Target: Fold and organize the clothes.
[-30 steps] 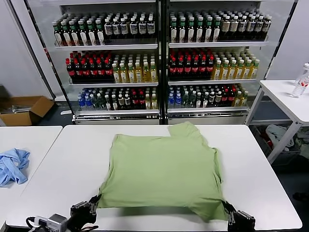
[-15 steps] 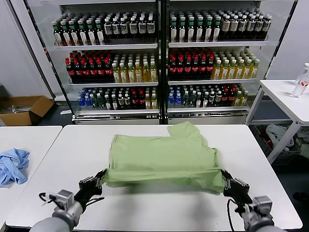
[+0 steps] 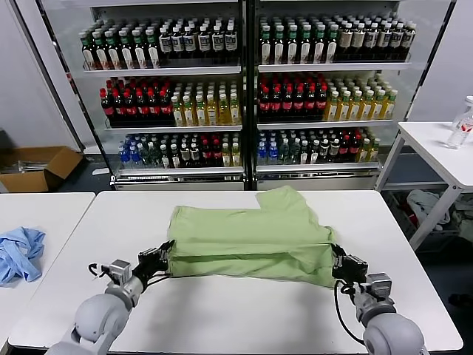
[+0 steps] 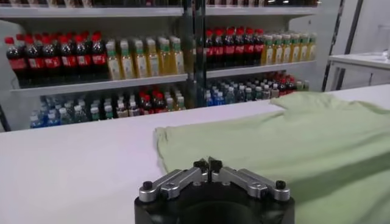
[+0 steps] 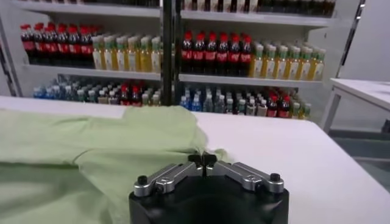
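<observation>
- Green shirt (image 3: 247,237) lies mid white table (image 3: 222,310), near hem lifted and doubled back over the rest.
- Left gripper (image 3: 161,257) is clamped on the shirt's near-left corner; fingers (image 4: 200,165) pinched together.
- Right gripper (image 3: 341,260) is clamped on the near-right corner, fingers (image 5: 196,160) together on cloth.
- Blue garment (image 3: 18,253) lies on side table (image 3: 44,211) to the left.
- Drinks cooler (image 3: 244,89) stands behind.

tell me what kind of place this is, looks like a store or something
Probably a mock shop or lab space: glass-door drink coolers full of bottles stand behind a white table, where two grippers fold a green shirt, and a cardboard box sits on the floor.
</observation>
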Robot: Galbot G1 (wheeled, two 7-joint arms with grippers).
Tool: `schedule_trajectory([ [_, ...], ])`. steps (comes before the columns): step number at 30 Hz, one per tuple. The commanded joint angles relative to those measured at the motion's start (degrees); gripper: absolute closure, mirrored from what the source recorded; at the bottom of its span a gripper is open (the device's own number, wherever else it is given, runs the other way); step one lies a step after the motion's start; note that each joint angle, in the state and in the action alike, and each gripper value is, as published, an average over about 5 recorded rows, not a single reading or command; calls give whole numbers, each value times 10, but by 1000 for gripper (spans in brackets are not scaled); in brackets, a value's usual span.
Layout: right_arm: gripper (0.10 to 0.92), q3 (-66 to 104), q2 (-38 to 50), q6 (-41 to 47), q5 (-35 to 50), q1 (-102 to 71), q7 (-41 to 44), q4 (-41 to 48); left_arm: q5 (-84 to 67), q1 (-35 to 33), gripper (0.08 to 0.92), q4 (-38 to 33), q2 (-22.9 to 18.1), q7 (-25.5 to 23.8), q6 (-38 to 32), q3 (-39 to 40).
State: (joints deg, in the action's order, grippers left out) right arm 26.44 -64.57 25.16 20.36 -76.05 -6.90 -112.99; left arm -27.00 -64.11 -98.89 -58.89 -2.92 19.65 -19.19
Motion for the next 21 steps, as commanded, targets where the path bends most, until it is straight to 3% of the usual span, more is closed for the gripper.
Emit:
schedule_trajectory([
  [1,809,-31,-6,2,-26,31,0,41,31,85,833,102,-9,-10,-16,38],
  [7,636,-10,4,1,-31,-3,4,4,47,68,661,95,0,-4,-29,23],
  [15,410,40,25,10,-18,-105,-7,-105,-53,-62,427,-86,46,31,19,-30],
  [21,254,29,11,26,-14,-118,-28,-75,-86,-133,255,-143,42,55,75,-30],
])
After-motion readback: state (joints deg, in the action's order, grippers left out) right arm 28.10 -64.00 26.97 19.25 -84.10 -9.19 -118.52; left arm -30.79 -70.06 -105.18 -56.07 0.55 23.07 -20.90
